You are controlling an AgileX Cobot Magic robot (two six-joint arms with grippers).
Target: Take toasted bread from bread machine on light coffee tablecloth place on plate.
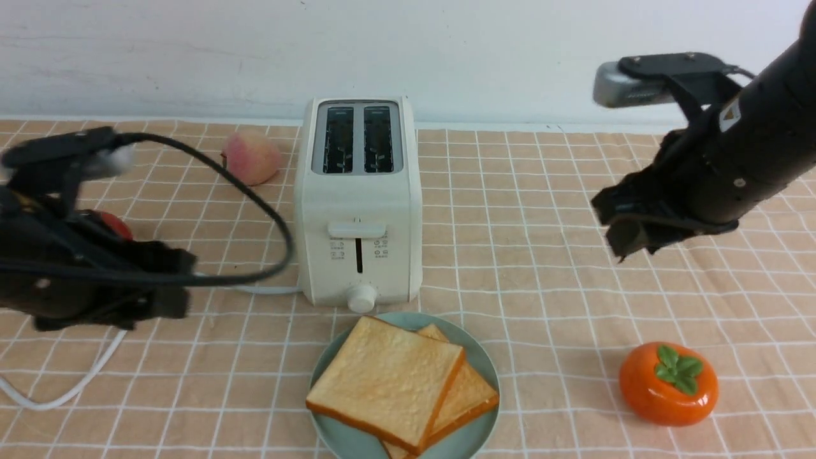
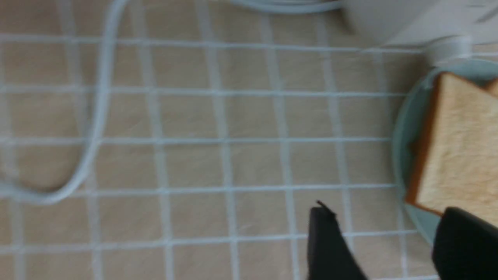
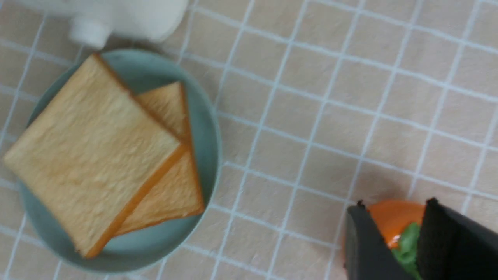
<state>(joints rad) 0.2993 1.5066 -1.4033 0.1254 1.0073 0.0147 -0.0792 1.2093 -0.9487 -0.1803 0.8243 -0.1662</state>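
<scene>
Two slices of toasted bread lie stacked on the teal plate [image 1: 475,357], the top slice [image 1: 389,379] over the lower one [image 1: 468,395]. The cream bread machine [image 1: 357,204] stands behind the plate on the light coffee tablecloth [image 1: 542,268], and both its slots show empty. My left gripper [image 1: 178,284] is raised to the left of the toaster, open and empty. In the left wrist view the left gripper [image 2: 383,229] is beside the plate's rim [image 2: 404,155] and the toast [image 2: 459,155]. My right gripper [image 1: 615,233] is raised at the right, open and empty.
An orange persimmon [image 1: 668,382] sits at the front right, and it shows below my right gripper [image 3: 395,217] in the right wrist view. A peach [image 1: 250,157] lies left of the toaster. A red object [image 1: 115,224] is partly hidden behind my left arm. The white cord [image 1: 64,382] loops at the front left.
</scene>
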